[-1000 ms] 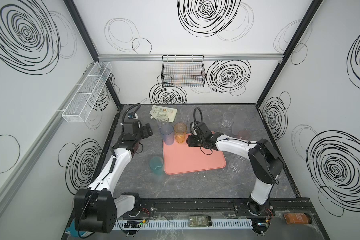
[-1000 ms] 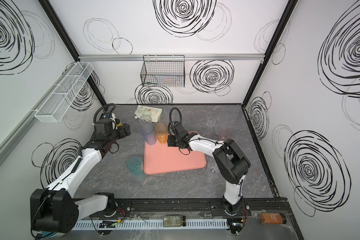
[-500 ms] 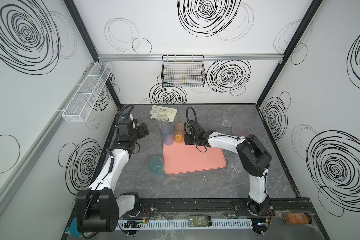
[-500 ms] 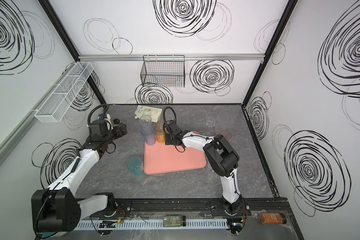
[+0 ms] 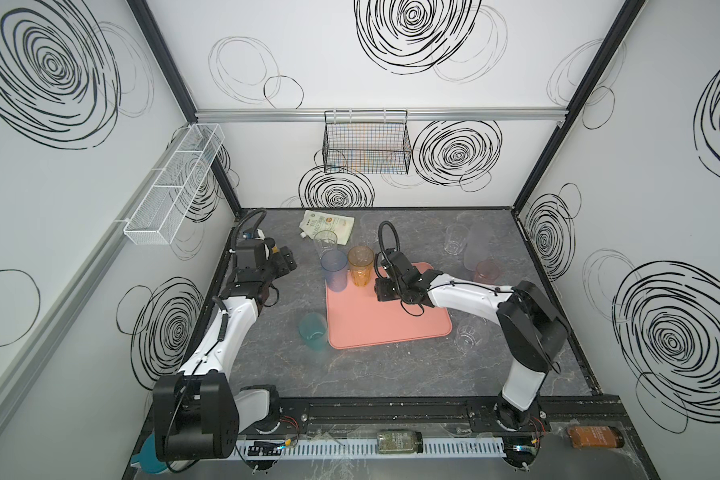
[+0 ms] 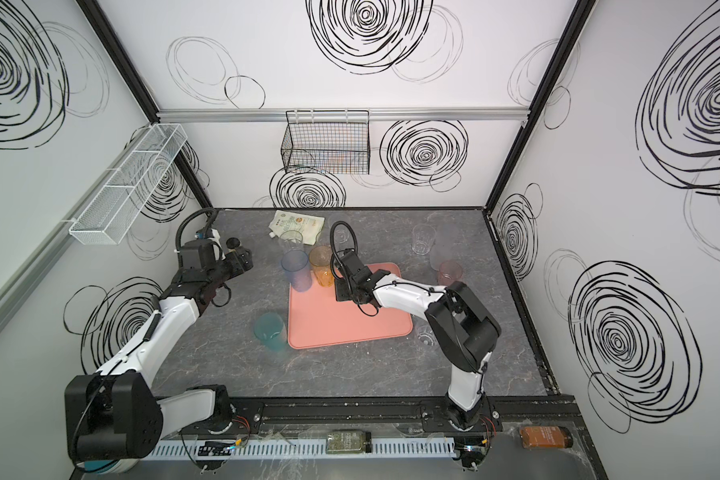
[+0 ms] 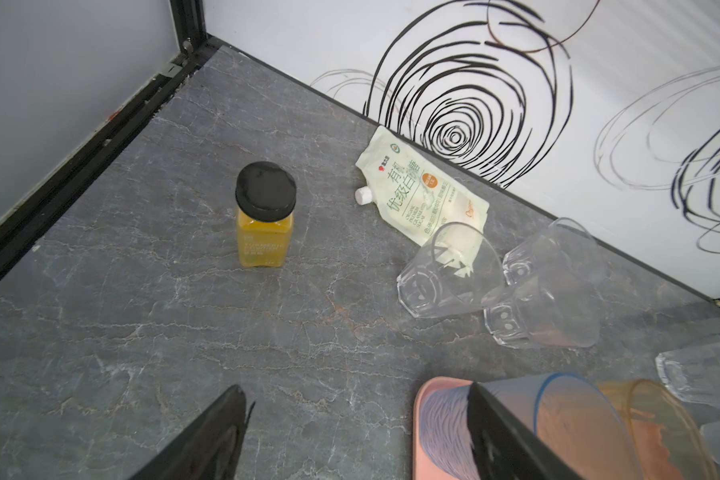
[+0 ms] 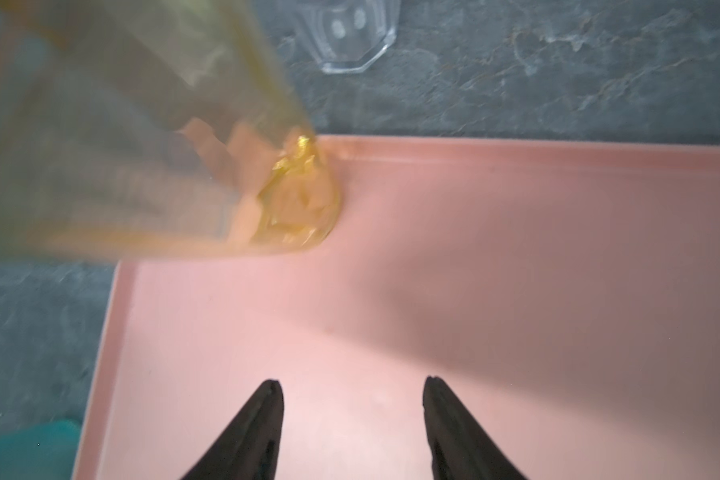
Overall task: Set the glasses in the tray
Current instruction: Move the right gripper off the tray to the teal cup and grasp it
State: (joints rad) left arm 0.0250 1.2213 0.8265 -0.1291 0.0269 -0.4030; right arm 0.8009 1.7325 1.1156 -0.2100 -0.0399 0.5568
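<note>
The salmon-pink tray (image 5: 391, 324) (image 6: 350, 324) lies mid-table. A blue glass (image 5: 334, 270) and an amber glass (image 5: 360, 266) stand upright in its far left corner. My right gripper (image 5: 381, 291) hovers open over the tray (image 8: 474, 291) just in front of the amber glass (image 8: 142, 145), nothing between its jaws (image 8: 352, 386). My left gripper (image 5: 285, 262) is open and empty (image 7: 358, 415) above bare table left of the blue glass (image 7: 558, 424). A teal glass (image 5: 313, 330) stands off the tray's left edge, a pink glass (image 5: 486, 272) to its right.
Clear glasses stand behind the tray (image 5: 324, 241) (image 7: 449, 274), at the back right (image 5: 454, 239) and off the tray's near right corner (image 5: 470, 332). A yellow black-capped bottle (image 7: 265, 216) and a white spouted pouch (image 7: 420, 195) sit at the back left.
My right gripper reached close to the amber glass, then drew back a little over the tray with open jaws. The left arm barely shifted. No glass has moved.
</note>
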